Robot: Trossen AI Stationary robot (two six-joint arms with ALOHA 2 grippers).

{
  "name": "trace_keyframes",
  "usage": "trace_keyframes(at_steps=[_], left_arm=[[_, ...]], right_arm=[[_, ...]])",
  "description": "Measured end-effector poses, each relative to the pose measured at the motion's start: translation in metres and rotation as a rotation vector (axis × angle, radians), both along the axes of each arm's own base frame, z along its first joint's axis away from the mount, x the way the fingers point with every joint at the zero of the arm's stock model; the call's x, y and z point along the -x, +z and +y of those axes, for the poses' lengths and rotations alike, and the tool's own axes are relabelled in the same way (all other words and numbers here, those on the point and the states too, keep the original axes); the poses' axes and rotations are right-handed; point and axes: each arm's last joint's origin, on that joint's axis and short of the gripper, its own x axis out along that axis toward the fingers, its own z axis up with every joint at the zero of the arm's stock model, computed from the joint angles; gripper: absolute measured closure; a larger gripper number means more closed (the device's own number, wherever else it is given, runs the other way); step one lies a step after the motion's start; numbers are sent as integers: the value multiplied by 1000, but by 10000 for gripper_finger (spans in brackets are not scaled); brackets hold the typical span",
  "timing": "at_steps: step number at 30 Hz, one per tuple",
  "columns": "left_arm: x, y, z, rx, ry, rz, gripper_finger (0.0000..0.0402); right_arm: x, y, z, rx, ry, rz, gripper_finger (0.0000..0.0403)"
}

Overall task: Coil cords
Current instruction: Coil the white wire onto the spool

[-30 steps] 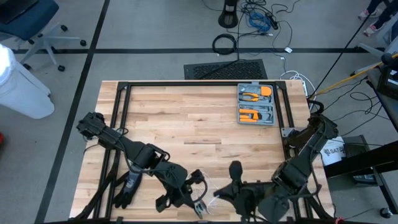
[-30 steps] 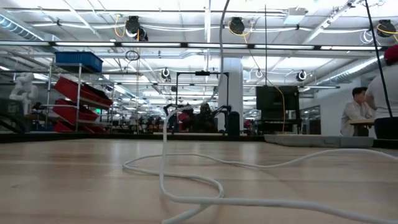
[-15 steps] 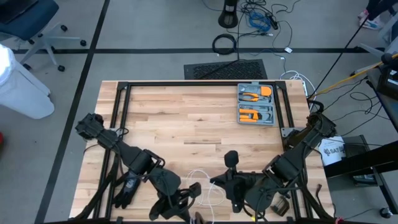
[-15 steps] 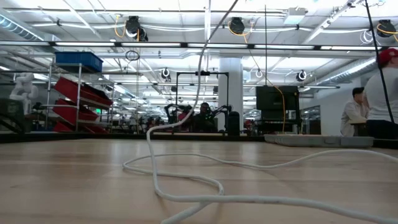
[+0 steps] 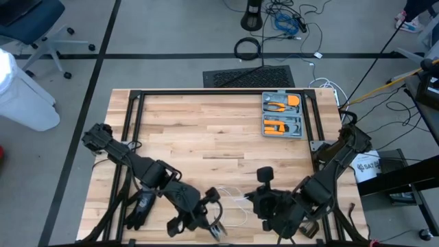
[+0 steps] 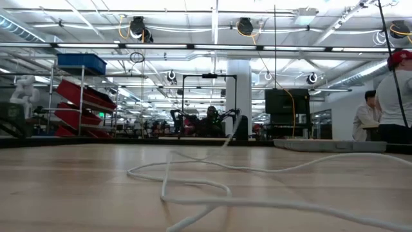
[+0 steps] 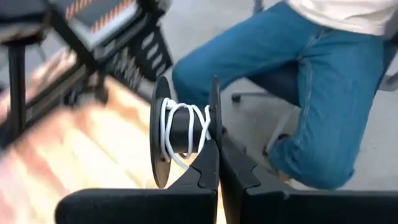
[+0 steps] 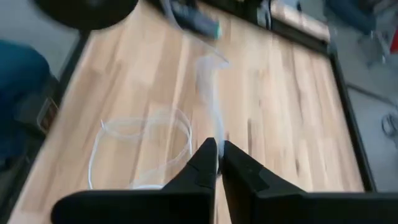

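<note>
two claws well above pale wood table, white cord loose, workshop behind

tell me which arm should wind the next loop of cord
Right, probably. The right hand is pinching the loose white cord and can lead it round, while the left hand is shut on the spool.

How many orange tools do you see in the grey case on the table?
At least 3: all in the grey case at the table's far right part, two orange tools in the farther half, at least one in the nearer half. Others may be hidden.
</note>
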Motion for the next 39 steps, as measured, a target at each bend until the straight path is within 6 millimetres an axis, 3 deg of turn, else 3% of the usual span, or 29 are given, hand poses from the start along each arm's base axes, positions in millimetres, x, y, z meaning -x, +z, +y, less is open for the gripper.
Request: trace_keyframes(at_steps=[9, 19, 29, 39], left_arm=[[-3, -10, 23, -80, 286, 131, 402], [-10, -3, 22, -70, 276, 26, 402], [-13, 2, 21, -68, 245, -65, 402], [-18, 10, 19, -55, 235, -163, 402]], right_arm=[[13, -51, 16, -26, -52, 24, 325], [0, -115, 23, -25, -85, -329, 278], [-12, -124, 13, -163, -74, -564, 280], [-29, -135, 10, -205, -35, -598, 282]])
